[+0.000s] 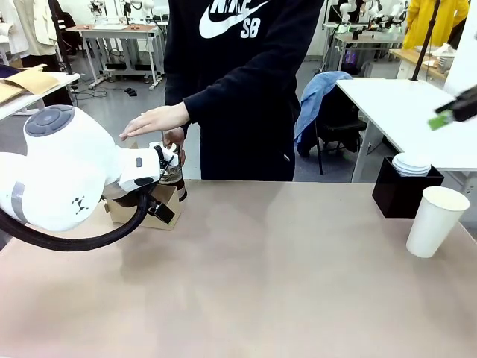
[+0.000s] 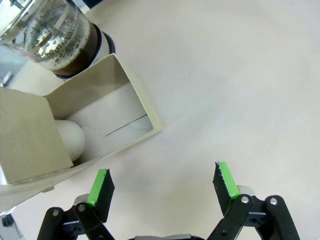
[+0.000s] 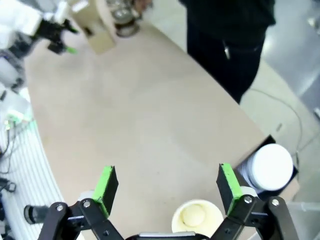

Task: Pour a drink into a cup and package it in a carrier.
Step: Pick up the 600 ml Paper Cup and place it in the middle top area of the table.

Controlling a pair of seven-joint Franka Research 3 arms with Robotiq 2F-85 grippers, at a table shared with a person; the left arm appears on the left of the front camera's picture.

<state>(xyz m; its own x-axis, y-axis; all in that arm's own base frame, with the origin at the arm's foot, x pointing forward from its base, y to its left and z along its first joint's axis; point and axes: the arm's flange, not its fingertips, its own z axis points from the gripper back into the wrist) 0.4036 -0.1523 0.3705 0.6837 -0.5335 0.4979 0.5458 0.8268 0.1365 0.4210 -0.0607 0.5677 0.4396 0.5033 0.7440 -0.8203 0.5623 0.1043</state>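
Front view: I note the cup (image 1: 436, 221) upright at the right end of the table (image 1: 261, 283), well apart from the carrier (image 1: 115, 212) and press pot (image 1: 174, 177) at far left, under a person's hand (image 1: 153, 121).

Left wrist view: left gripper (image 2: 162, 182), jaws released, empty. The carrier lies ahead and leftward, with the drink (image 2: 75, 55) just beyond it, pot upright.

Right wrist view: right gripper (image 3: 167, 186), jaws released. The cup stands directly beneath, mouth up. I judge the left arm nearer the pot.

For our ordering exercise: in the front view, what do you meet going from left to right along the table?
White robot arm → cardboard carrier → black box → white paper cup.
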